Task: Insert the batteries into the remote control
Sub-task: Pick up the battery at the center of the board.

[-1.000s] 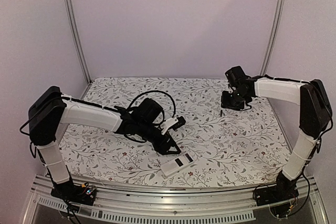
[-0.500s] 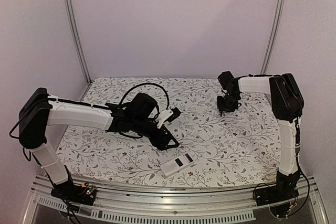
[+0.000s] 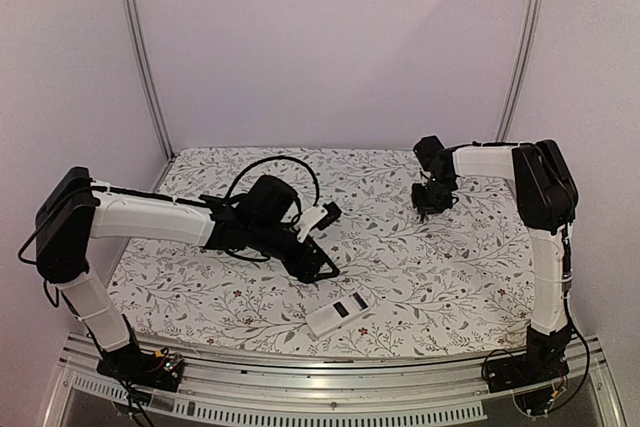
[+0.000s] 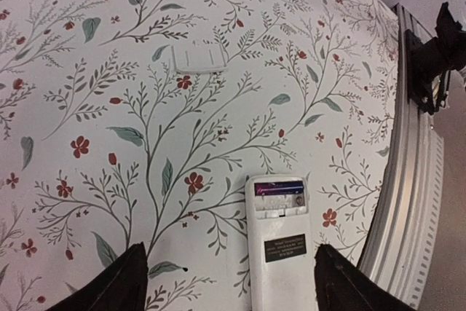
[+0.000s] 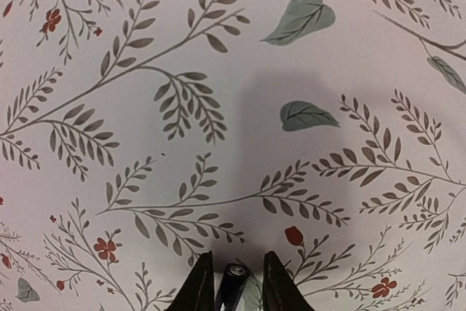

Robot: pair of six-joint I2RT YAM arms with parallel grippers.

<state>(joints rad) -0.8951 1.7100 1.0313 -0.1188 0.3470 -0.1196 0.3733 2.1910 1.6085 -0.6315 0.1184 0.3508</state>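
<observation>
- The remote control [image 3: 337, 314] is lying back-up near the front, slot open.
- The left claw [image 4: 229, 267] is hanging spread near it.
- Far back, the right claw [image 5: 237, 258] is closing around a battery [image 5: 234, 280]; it might slip and roll away.

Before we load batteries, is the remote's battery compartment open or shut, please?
Open: the remote control lies back up, its compartment uncovered.

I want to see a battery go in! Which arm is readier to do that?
The right one. The right gripper has a dark battery between its fingers. The left gripper hangs open and empty near the remote, whose battery bay lies uncovered.
</observation>
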